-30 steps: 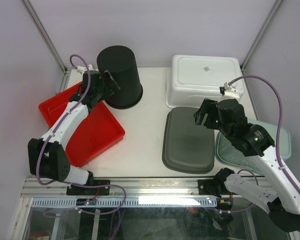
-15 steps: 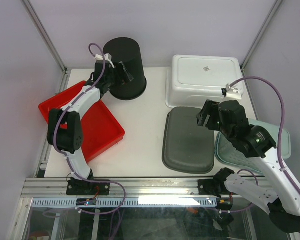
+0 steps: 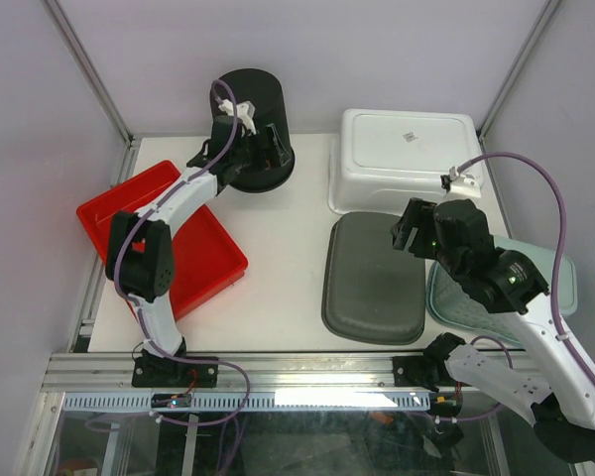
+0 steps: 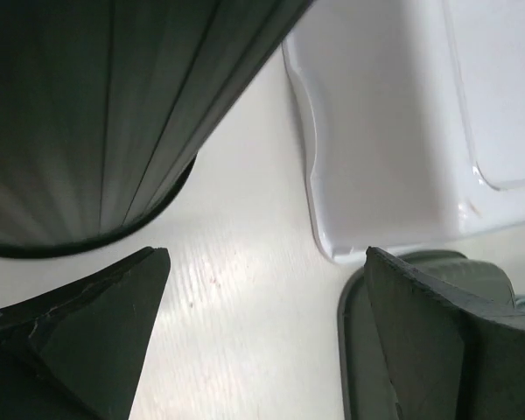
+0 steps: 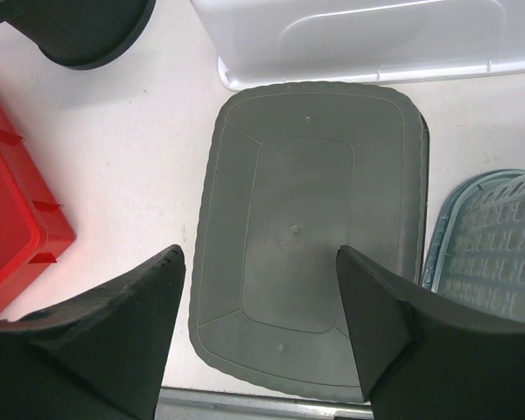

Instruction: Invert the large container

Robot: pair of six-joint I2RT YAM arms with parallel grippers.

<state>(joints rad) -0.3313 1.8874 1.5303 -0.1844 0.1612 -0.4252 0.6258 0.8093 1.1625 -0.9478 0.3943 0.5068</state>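
The large container is a black ribbed bucket [image 3: 248, 94] at the back left of the table, standing mouth down with its flat bottom on top. My left gripper [image 3: 270, 149] sits against its front right side, open, nothing between the fingers. In the left wrist view the bucket's wall [image 4: 87, 114] fills the upper left and the left gripper [image 4: 267, 254] spans bare table beside its rim. My right gripper [image 3: 409, 226] hangs open above the grey tray, and in its own view the right gripper [image 5: 258, 254] holds nothing.
A red tray [image 3: 193, 263] lies at the left under the left arm. An upturned white tub [image 3: 407, 149] stands at the back right, a grey tray [image 3: 372, 278] in front of it, a teal basket [image 3: 560, 288] at the right edge. Enclosure walls stand close behind.
The left arm has swung from the bucket's left side round to its front right. The bucket has shifted back and right, still standing mouth down. The right arm has barely moved.
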